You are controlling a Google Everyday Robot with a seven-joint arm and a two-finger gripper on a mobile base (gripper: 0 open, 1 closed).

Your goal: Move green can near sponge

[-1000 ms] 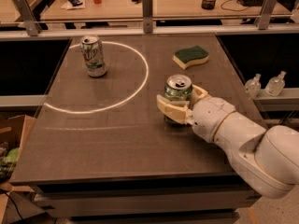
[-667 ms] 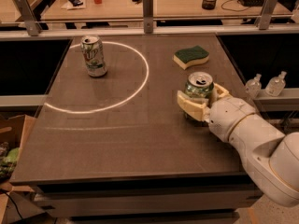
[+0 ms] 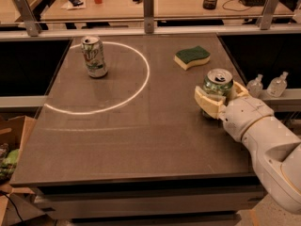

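The green can [image 3: 217, 86] stands upright at the right side of the dark table [image 3: 131, 140], its silver top showing. My gripper [image 3: 217, 99] is shut on the green can, cream fingers [image 3: 207, 102] wrapped around its body, with the white arm reaching in from the lower right. The sponge [image 3: 192, 57], dark green over pale yellow, lies flat on the table a little beyond and left of the can, apart from it.
A paler silver-white can [image 3: 94, 56] stands at the far left inside a white ring of light [image 3: 141, 86]. Two small clear bottles [image 3: 268, 85] sit off the table's right edge. A rail with posts [image 3: 149, 13] runs along the back. A cardboard box [image 3: 9, 145] is at lower left.
My gripper has carried the green can rightward and slightly farther back, toward the table's right edge and closer to the sponge. The sponge and the pale can have not moved.
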